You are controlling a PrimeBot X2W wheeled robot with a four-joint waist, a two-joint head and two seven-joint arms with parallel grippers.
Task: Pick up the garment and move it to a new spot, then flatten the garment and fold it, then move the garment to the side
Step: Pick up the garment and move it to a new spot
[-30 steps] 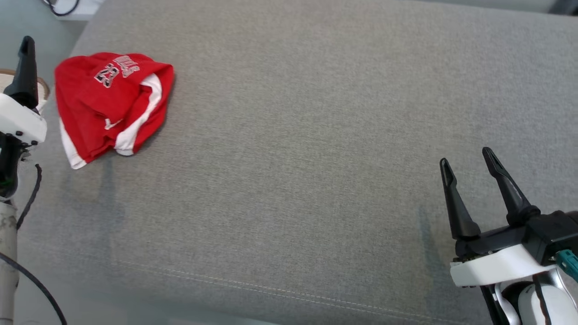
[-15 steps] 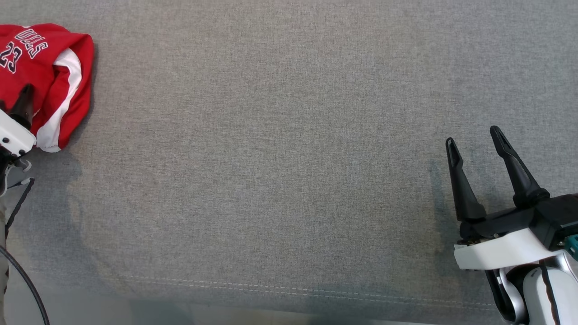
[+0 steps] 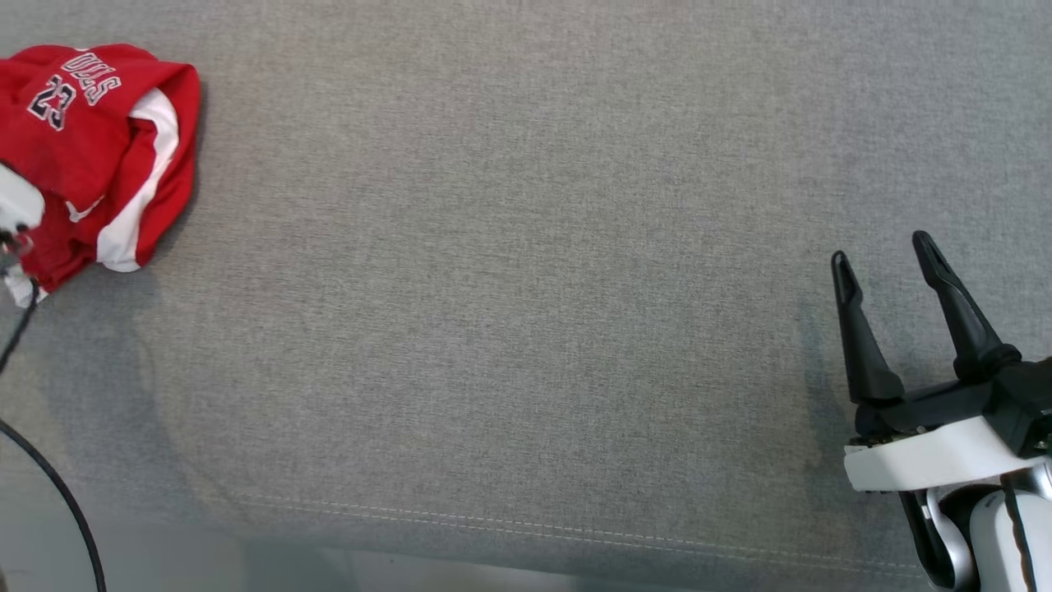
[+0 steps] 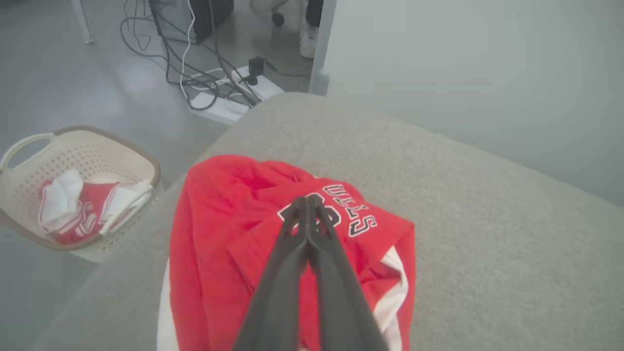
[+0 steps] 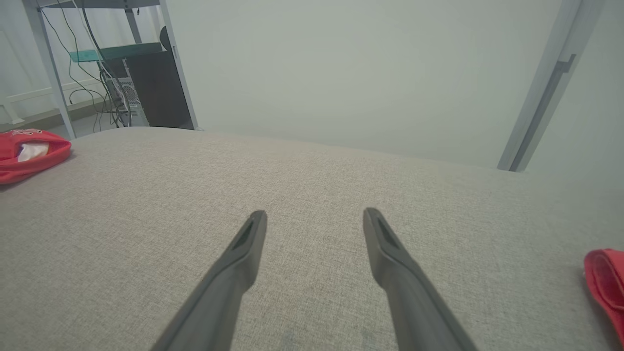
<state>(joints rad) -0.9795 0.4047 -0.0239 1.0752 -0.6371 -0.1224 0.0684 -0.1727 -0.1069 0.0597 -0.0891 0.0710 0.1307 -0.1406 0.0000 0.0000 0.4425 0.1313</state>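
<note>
The red jersey (image 3: pixel 99 148) lies crumpled near the far left corner of the grey couch (image 3: pixel 526 288). The left gripper (image 4: pixel 308 202) has its jaws together over the jersey. The right gripper (image 3: pixel 881 251) has its jaws apart.

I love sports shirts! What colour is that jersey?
The jersey is red with white stripes, clearest in the left wrist view.

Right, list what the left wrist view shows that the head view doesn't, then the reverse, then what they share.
Left wrist view's extras: the left claw shut in front of the red garment's print, a basket of clothes on the floor, tangled floor cables. Head view's extras: the right claw, open above bare cushion, and a stitched seam. Shared: the crumpled garment on the grey cushion.
</note>
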